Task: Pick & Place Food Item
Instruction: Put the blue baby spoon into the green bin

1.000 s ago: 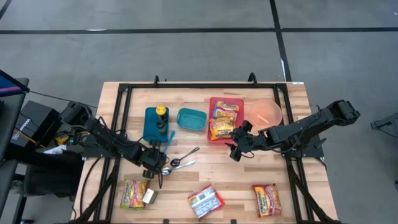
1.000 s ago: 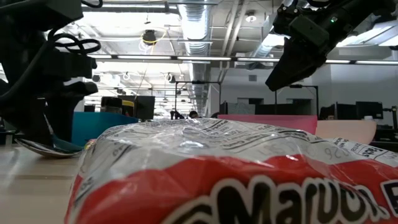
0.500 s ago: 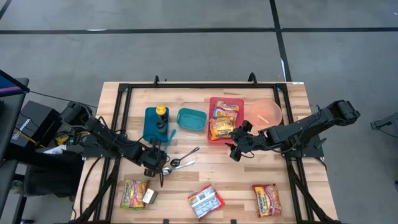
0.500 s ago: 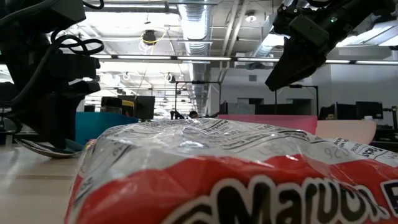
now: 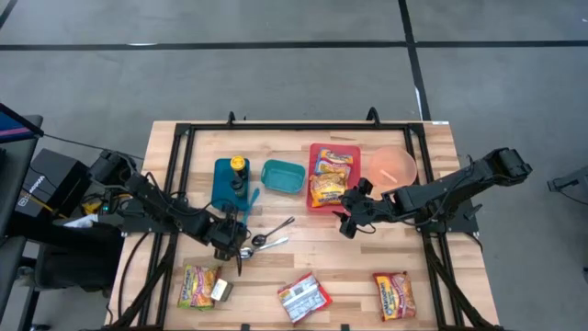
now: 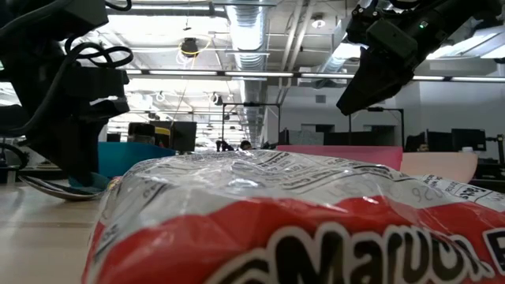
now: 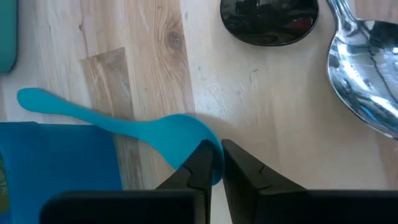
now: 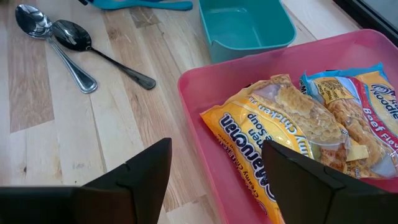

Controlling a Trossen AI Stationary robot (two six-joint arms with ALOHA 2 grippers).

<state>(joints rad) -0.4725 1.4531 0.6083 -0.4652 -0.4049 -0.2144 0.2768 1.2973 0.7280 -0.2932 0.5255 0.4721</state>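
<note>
Altogether five noodle packets show from above: two inside the pink tray (image 5: 313, 152), a yellow packet (image 8: 277, 130) and a beef packet (image 8: 354, 106), and three loose on the table's near edge, a yellow one (image 5: 197, 285), a red-and-white one (image 5: 303, 298) and another (image 5: 394, 295). Two metal spoons (image 5: 266, 241) lie together; one blue spoon (image 7: 124, 124) lies beside the teal bin (image 5: 283, 176), which holds nothing. Left gripper (image 7: 216, 163) has its fingers nearly closed on the blue spoon's bowl edge. Right gripper (image 8: 214, 165) hovers spread wide, holding nothing, by the tray.

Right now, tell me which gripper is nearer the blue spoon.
Left. The left gripper has its fingers closed on the blue spoon; the right gripper hovers by the pink tray.
</note>
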